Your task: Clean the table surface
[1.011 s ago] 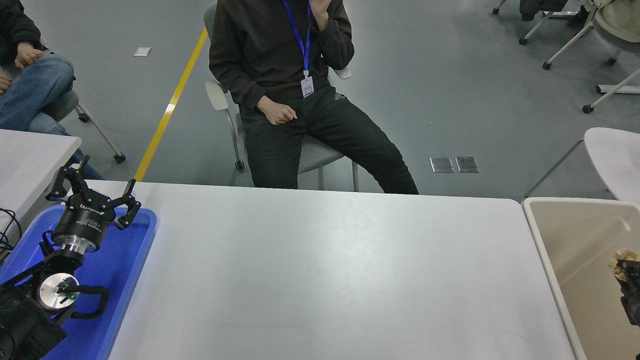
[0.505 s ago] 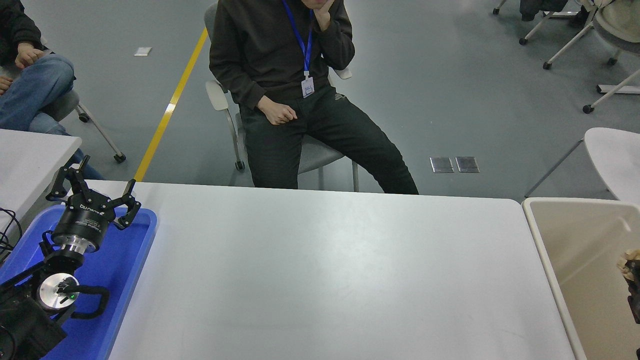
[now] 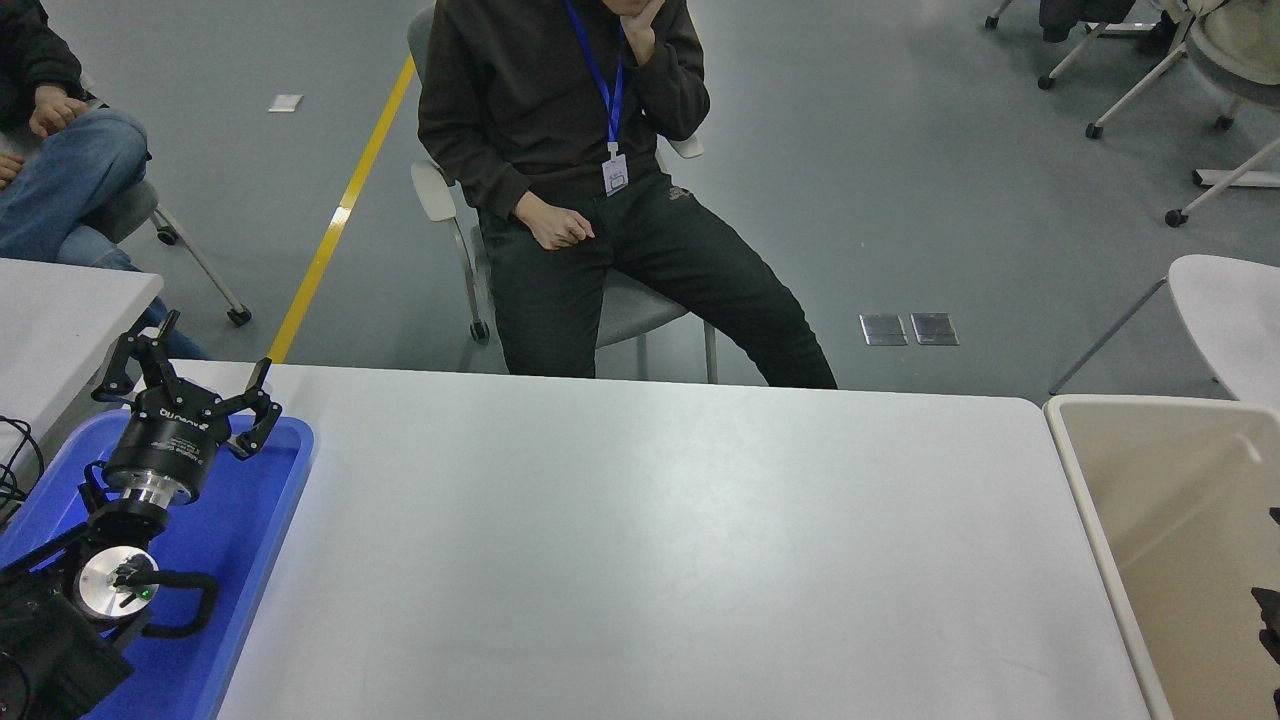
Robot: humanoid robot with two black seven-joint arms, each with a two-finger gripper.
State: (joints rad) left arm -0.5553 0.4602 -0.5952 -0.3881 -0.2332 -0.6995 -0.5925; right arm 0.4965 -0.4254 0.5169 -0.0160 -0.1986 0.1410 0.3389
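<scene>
The table surface (image 3: 650, 550) is a wide white matte tabletop, and nothing lies on its bare part. My left gripper (image 3: 190, 372) is parked at the lower left above the blue tray (image 3: 255, 520), open and empty. Only a black sliver of my right gripper (image 3: 1268, 612) shows at the right edge, over the beige bin (image 3: 1140, 480). Whether it holds anything is hidden.
The beige bin stands against the table's right end. A person (image 3: 560, 150) sits on a chair just beyond the far edge. Another person (image 3: 60, 170) sits at the far left by a smaller white table (image 3: 60, 320).
My right gripper, which had a crumpled brownish wad at its tip, has moved right and down over the bin, almost out of the picture. The wad no longer shows.
</scene>
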